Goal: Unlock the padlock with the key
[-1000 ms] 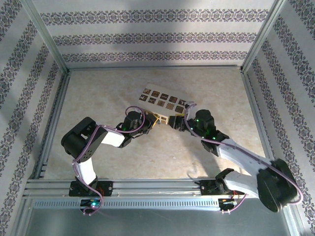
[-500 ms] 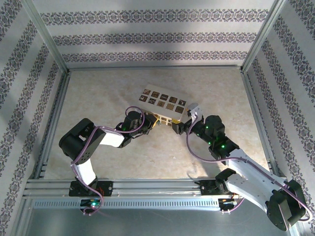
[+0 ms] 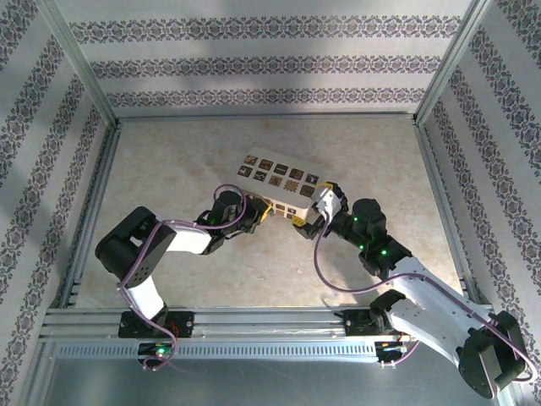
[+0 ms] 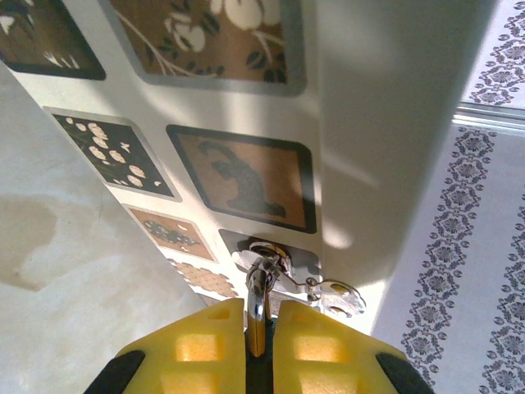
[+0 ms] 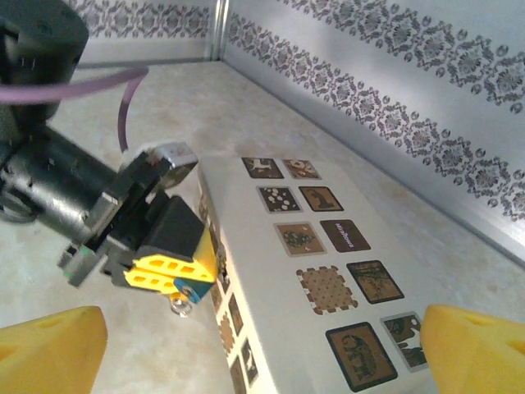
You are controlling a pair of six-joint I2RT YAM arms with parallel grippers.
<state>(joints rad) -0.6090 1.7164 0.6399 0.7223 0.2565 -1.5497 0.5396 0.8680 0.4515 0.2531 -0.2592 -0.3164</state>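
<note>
My left gripper (image 3: 260,211) is shut on the tiny padlock, held against the near side of the cream box (image 3: 283,182). In the right wrist view the padlock's blue body (image 5: 190,286) pokes out under the left gripper's yellow fingers (image 5: 168,271), with a small silvery ring (image 5: 182,305) hanging below. In the left wrist view a silvery metal part of the padlock (image 4: 257,300) is pinched in the left gripper (image 4: 258,328). A thin silvery key (image 4: 335,294) lies just right of it on a ring. My right gripper (image 5: 262,345) is open, wide over the box top, apart from the padlock.
The cream box (image 5: 279,271) with dark square tiles lies tilted mid-table. Purple cables (image 3: 325,254) loop along both arms. Patterned walls and metal rails (image 3: 93,211) close in the table on three sides. Bare tabletop (image 3: 186,152) lies to the left and behind the box.
My right gripper has opened wide and drawn back a little to the right, away from the left gripper. The left gripper has stayed shut in place at the box.
</note>
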